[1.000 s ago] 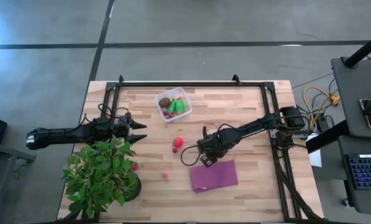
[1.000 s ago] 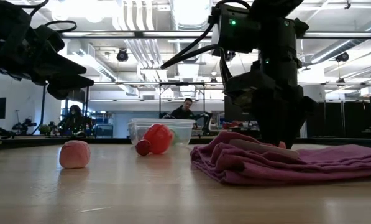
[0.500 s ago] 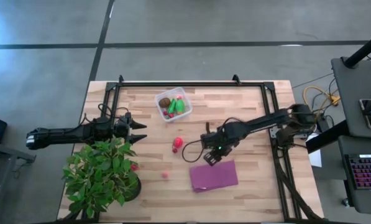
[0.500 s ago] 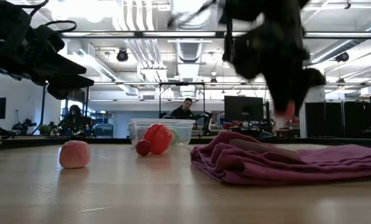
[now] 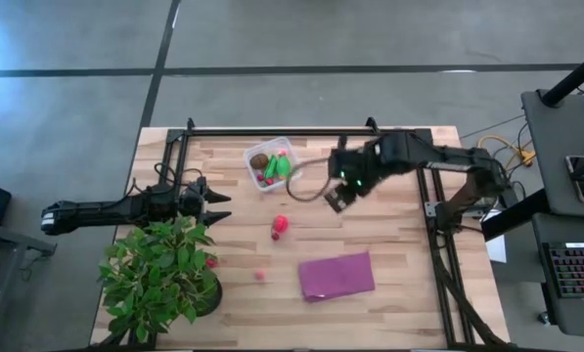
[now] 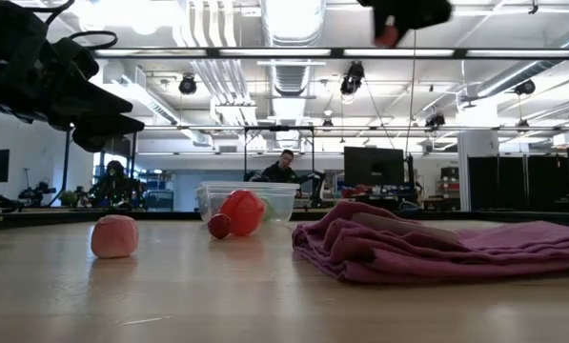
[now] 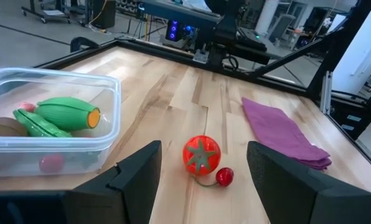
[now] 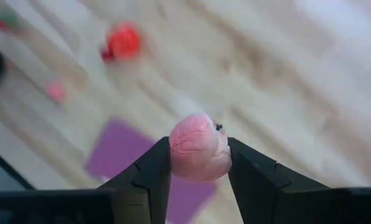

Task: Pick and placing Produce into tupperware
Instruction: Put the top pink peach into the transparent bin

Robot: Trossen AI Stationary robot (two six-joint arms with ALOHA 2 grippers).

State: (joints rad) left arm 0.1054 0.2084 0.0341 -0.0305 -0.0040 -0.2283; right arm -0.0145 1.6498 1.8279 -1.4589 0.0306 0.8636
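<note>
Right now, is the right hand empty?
No, the right hand grips a pink ball between its fingers.

Both arms are dark, jointed and slender. The right arm carries a small green light and a looping cable near its wrist. The left hand has two broad, matte black fingers.
</note>
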